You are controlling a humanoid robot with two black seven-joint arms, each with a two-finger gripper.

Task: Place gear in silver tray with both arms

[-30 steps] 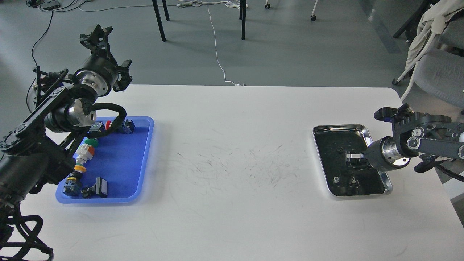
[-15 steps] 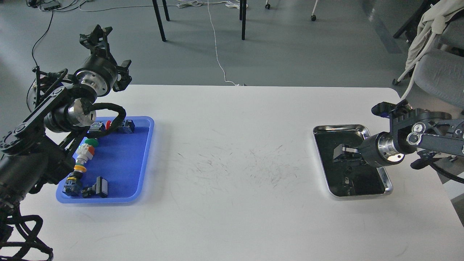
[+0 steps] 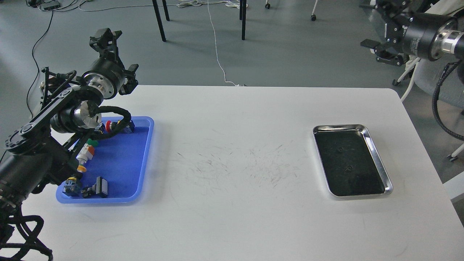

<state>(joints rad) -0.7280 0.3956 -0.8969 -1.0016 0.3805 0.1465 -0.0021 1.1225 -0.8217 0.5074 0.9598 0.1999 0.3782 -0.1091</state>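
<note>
The silver tray [image 3: 378,165] lies on the right side of the white table. Two small dark gears [image 3: 339,149] [image 3: 348,168] lie apart on its dark floor. My right gripper [image 3: 375,25] is raised high at the top right, well behind and above the tray, with its claws spread and nothing in them. My left gripper [image 3: 119,52] is up at the far left, above the table's back edge and behind the blue tray [image 3: 145,159]. Its claws are spread and empty.
The blue plastic tray holds several push-button and switch parts [image 3: 85,155]. My left arm's cable [image 3: 119,119] hangs over its back end. Chair legs, floor cables and a grey chair stand beyond the table's far edge.
My right gripper has left the silver tray, rising up and back to the top right. A second small gear now shows on the tray floor. My left gripper shifted slightly right.
</note>
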